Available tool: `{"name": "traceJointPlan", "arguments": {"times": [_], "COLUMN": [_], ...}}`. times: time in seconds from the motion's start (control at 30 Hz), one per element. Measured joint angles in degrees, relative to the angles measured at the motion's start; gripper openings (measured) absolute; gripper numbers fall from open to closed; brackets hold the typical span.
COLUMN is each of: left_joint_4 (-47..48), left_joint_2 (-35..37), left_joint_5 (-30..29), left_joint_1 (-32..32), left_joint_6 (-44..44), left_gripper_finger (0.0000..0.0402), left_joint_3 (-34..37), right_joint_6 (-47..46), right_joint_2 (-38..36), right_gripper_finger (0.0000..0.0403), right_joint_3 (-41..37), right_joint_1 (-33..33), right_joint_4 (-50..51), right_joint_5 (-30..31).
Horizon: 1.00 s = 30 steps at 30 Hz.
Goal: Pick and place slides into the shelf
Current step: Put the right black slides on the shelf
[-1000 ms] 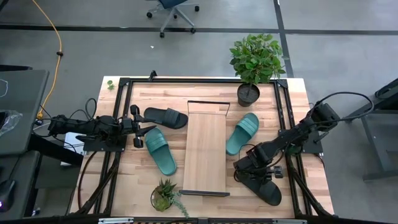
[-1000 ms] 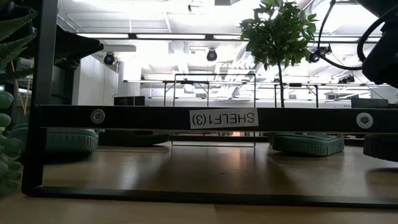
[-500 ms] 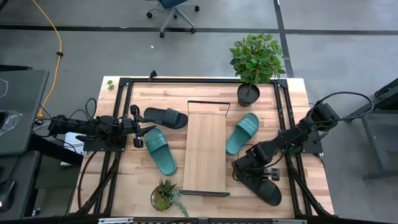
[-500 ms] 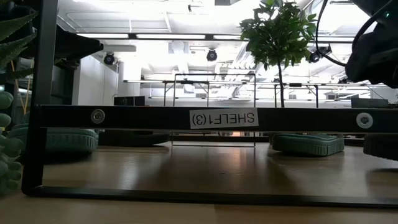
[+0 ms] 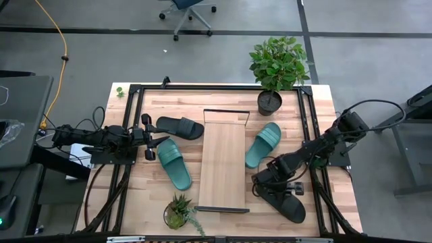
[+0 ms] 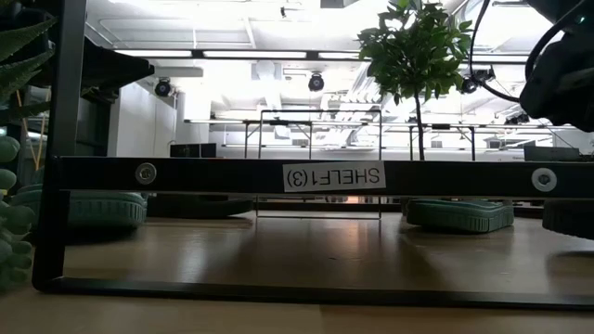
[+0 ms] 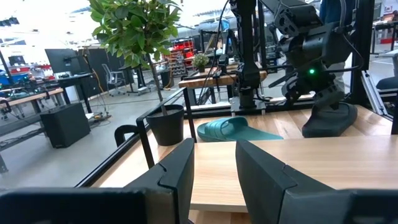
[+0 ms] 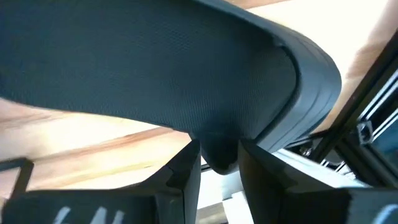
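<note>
Two black and two teal slides lie on the table around the shelf (image 5: pixel 223 162), a light board with black end rails. My right gripper (image 5: pixel 266 183) is part open over the black slide (image 5: pixel 287 202) near the table's near right corner. The other black slide (image 5: pixel 179 126) and a teal slide (image 5: pixel 174 164) lie left of the shelf, soles down. My left gripper (image 5: pixel 154 140) hovers open between these two, touching neither. The second teal slide (image 5: pixel 263 144) lies right of the shelf and also shows in the left wrist view (image 7: pixel 233 129). My right gripper holds its two fingers apart above the black slide, not gripping it. It comes from above, slanting from the table's right. In the high view the slide (image 5: pixel 291 208) still lies toward the near right corner.
A potted plant (image 5: pixel 271 101) stands at the shelf's far right corner and a small succulent (image 5: pixel 178 212) at its near left corner. A black metal frame (image 5: pixel 131 88) rims the table. The shelf's near rail, labelled SHELF, (image 6: pixel 334 176) fills the low view.
My right gripper has shifted slightly toward the near edge and the shelf over the black slide's end, staying part open. The slides and the left arm have kept still.
</note>
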<state>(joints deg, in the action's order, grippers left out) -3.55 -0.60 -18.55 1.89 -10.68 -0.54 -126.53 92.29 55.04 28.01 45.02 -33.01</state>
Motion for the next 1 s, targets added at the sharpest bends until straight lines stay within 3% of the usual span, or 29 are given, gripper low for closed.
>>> {"name": "traceJointPlan", "arguments": {"times": [0.3,0.53,0.87,1.0], "left_joint_4": [0.00,0.00,0.00,0.01], "left_joint_2": [-0.02,-0.02,0.00,-0.02], "left_joint_5": [0.04,0.13,0.09,0.10], "left_joint_1": [0.00,0.00,0.00,0.00], "left_joint_6": [0.00,0.02,-0.11,-0.48], "left_gripper_finger": [0.0106,0.0106,0.0106,0.0106], "left_joint_3": [0.00,0.00,0.00,0.00], "right_joint_6": [2.04,1.86,1.96,2.18], "right_joint_2": [0.00,-0.02,-0.04,-0.04], "right_gripper_finger": [0.0099,0.0099,0.0099,0.0099], "right_joint_3": [0.01,1.58,7.09,8.44], "right_joint_1": [-0.18,-0.15,-1.03,-1.44], "right_joint_4": [-1.51,-0.34,9.25,13.33], "right_joint_5": [0.06,3.80,3.35,-0.04]}}
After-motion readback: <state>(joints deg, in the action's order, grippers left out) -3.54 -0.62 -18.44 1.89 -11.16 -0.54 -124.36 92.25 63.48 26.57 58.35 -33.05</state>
